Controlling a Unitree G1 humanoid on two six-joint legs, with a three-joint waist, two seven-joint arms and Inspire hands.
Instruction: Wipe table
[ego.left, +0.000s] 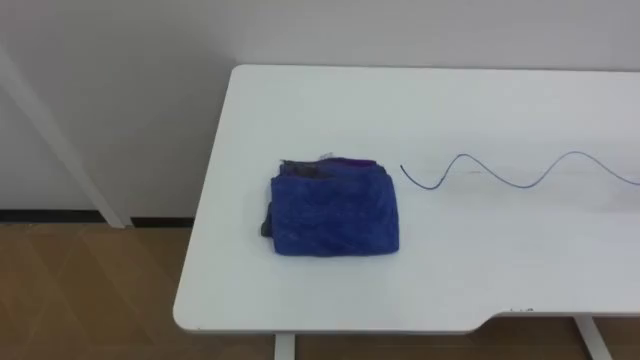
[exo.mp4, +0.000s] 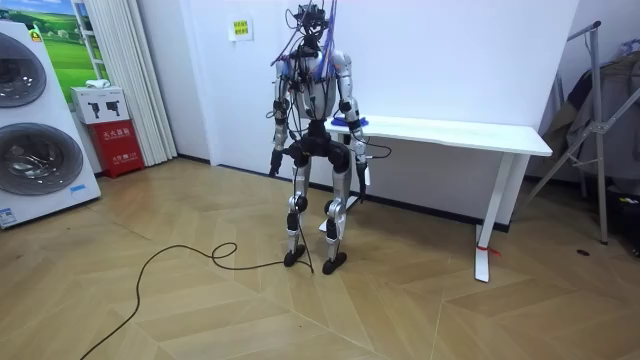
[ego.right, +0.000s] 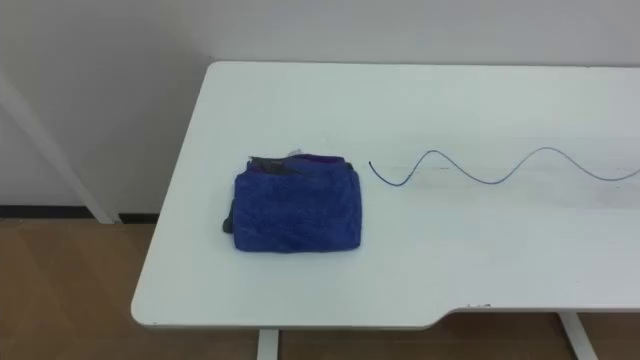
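A folded blue cloth (ego.left: 335, 212) lies flat near the left end of the white table (ego.left: 450, 290), with a darker cloth edge showing under its far and left sides. A thin blue wavy line (ego.left: 520, 178) runs across the tabletop from just right of the cloth to the right edge of the view. In the room view I stand upright on the wooden floor at the table's (exo.mp4: 470, 133) left end, facing it and the wall. My left hand (exo.mp4: 273, 170) hangs by my side, and my right hand (exo.mp4: 362, 172) hangs low by the table's edge. The cloth (exo.mp4: 357, 122) shows as a blue patch.
The table's left edge and curved front edge (ego.left: 330, 328) are close to the cloth. A white wall stands behind the table. A slanted white bar (ego.left: 60, 140) stands to its left. Washing machines (exo.mp4: 30, 130), a red box (exo.mp4: 117, 145) and a metal rack (exo.mp4: 600, 120) stand further off.
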